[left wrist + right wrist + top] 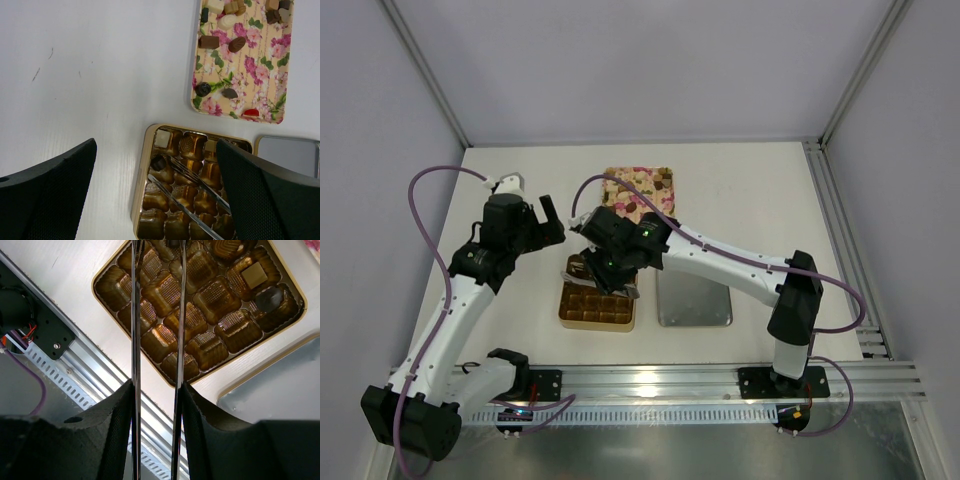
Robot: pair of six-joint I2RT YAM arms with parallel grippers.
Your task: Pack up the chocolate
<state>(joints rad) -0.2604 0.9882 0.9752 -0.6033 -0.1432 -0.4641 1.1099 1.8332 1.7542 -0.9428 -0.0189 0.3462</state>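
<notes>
your right tool pinches tweezers, prongs apart over the box, likely to seat a chocolate; left tool hangs wide at its eleven o'clock.

left tool wide open, right tool angled down, clasping tweezers

Left arm and right arm: white shells, black joints, black bases. Purple cable loops along each. Green light on right wrist. Fingers black, wedge-shaped.
</notes>
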